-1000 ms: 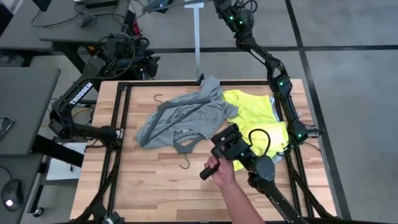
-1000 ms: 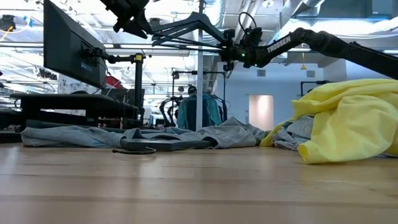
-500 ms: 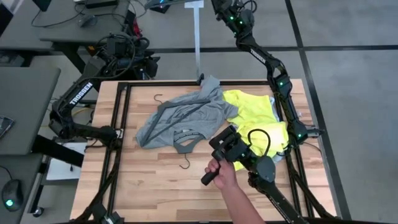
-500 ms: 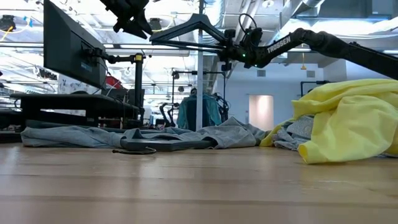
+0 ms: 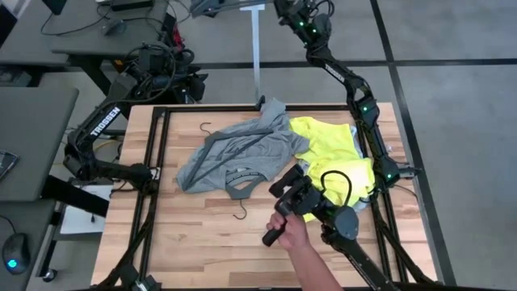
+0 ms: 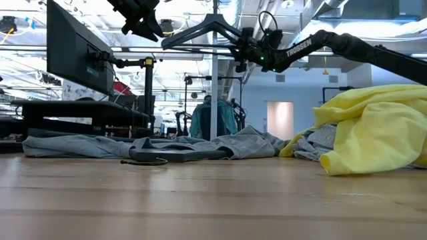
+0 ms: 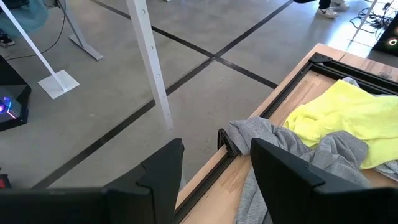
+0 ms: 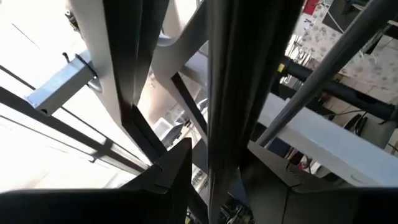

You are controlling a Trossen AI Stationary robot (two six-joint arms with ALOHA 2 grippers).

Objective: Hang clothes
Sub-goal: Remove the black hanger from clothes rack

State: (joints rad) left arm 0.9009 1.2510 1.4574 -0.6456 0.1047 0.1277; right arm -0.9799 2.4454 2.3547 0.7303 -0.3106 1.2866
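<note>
Right tool point(image 6: 245, 53) is clenched on a black hanger point(image 6: 200, 30), up above the grey T-shirt point(image 5: 234, 153). Left tool point(image 7: 217, 169) hangs released, empty. Best bet: keep the hanger level and feed the collar slowly.

Two garments lie in plain sight on the bench point(image 5: 202, 242): one grey T-shirt point(image 5: 234, 153) and one yellow T-shirt point(image 5: 335, 153). A pale scrap point(image 5: 356, 128) at the bench's right edge may be a third garment; I cannot tell. Three hangers: two hooks point(image 5: 206, 127) point(image 5: 240, 213) show on the bench beside the grey T-shirt, and the third hanger point(image 6: 200, 30) is held aloft. One hand point(image 5: 292, 230). One white pole point(image 5: 256, 48).
</note>
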